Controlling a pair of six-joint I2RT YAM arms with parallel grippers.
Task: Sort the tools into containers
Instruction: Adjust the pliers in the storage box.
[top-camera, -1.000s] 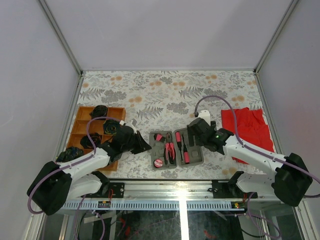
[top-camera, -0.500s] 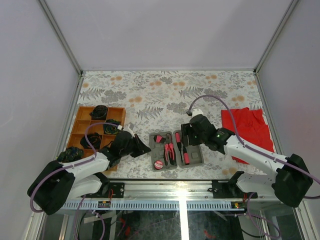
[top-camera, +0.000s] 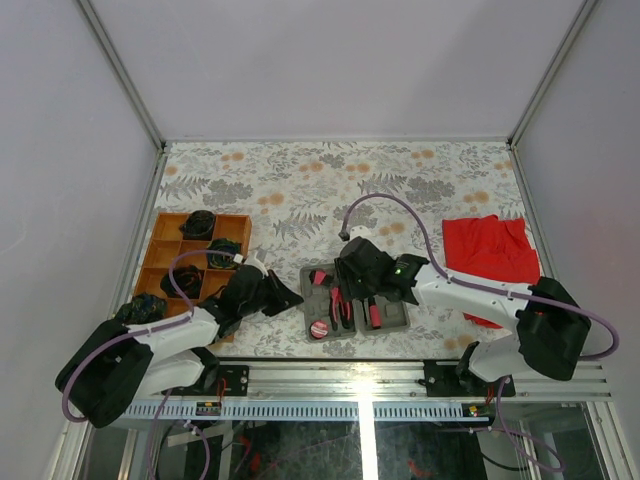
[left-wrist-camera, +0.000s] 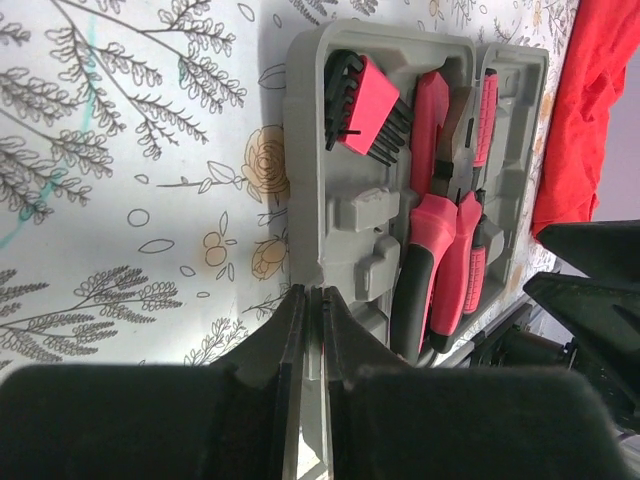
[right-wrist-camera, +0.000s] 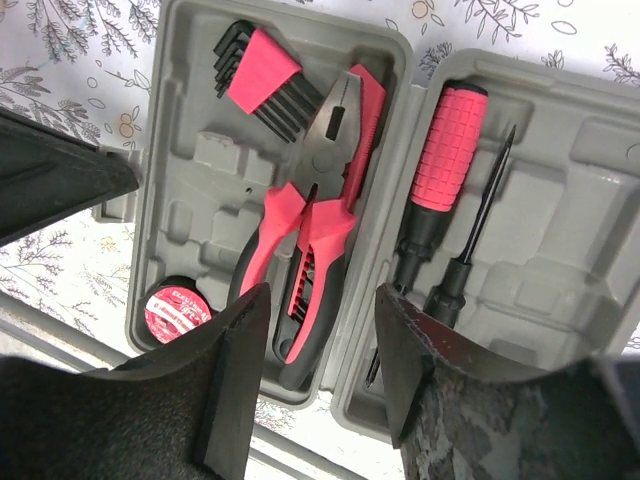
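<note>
The grey case (top-camera: 395, 312) lies open near the table's front edge. It holds pink-handled pliers (right-wrist-camera: 310, 215), a pink-grip screwdriver (right-wrist-camera: 445, 150), a thin black screwdriver (right-wrist-camera: 480, 215), a pink holder of hex keys (right-wrist-camera: 262, 80) and a round pink disc (right-wrist-camera: 178, 310). My right gripper (right-wrist-camera: 320, 300) hovers open over the pliers' handles, one finger on each side, touching nothing. My left gripper (left-wrist-camera: 313, 295) is shut on the thin grey tab at the case's left edge (left-wrist-camera: 350, 215). The wooden tray (top-camera: 160, 250) sits at the left with dark items in its compartments.
A red cloth (top-camera: 490, 250) lies to the right of the case. The left arm's black finger (right-wrist-camera: 55, 180) shows at the left of the right wrist view, against the case's side. The table's front edge runs just below the case.
The right arm has swung left from the case's right half to over the pliers, and its jaws have narrowed. The left gripper stays shut at the case's left edge.
</note>
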